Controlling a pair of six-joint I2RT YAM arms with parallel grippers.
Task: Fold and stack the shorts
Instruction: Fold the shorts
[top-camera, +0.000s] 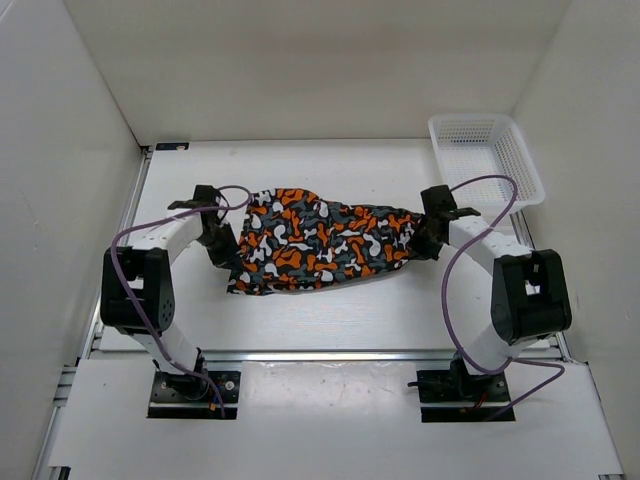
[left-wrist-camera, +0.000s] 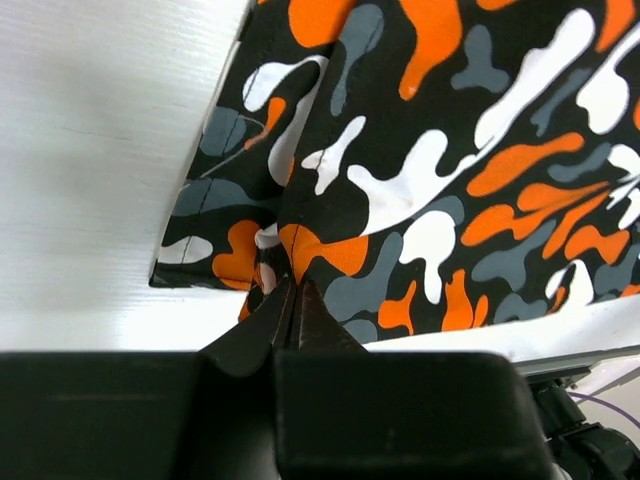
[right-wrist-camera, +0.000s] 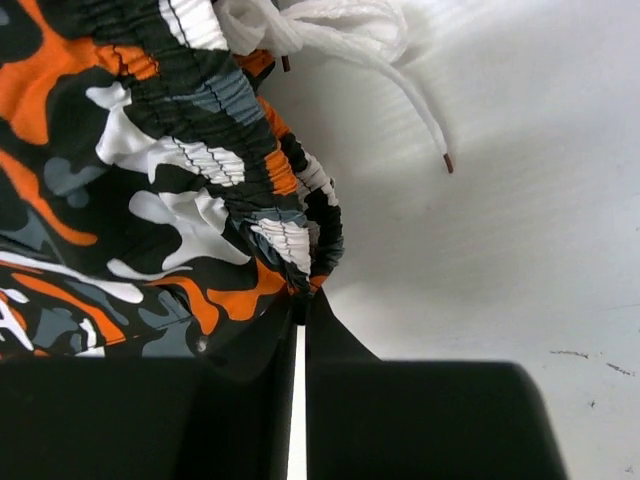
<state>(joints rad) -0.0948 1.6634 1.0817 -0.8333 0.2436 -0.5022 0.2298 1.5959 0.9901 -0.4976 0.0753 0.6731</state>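
Observation:
The camouflage shorts (top-camera: 320, 240) are stretched across the middle of the table between my two grippers. My left gripper (top-camera: 226, 250) is shut on the leg hem at the shorts' left side; in the left wrist view the cloth (left-wrist-camera: 440, 170) is pinched between its closed tips (left-wrist-camera: 290, 292). My right gripper (top-camera: 426, 240) is shut on the elastic waistband at the right end; the right wrist view shows the gathered waistband (right-wrist-camera: 250, 190) clamped at its tips (right-wrist-camera: 303, 300). The white drawstring (right-wrist-camera: 340, 40) trails from the waistband onto the table.
A white plastic mesh basket (top-camera: 485, 160) stands at the back right, just behind the right arm. White walls close in the table on the left, the back and the right. Purple cables loop from both arms.

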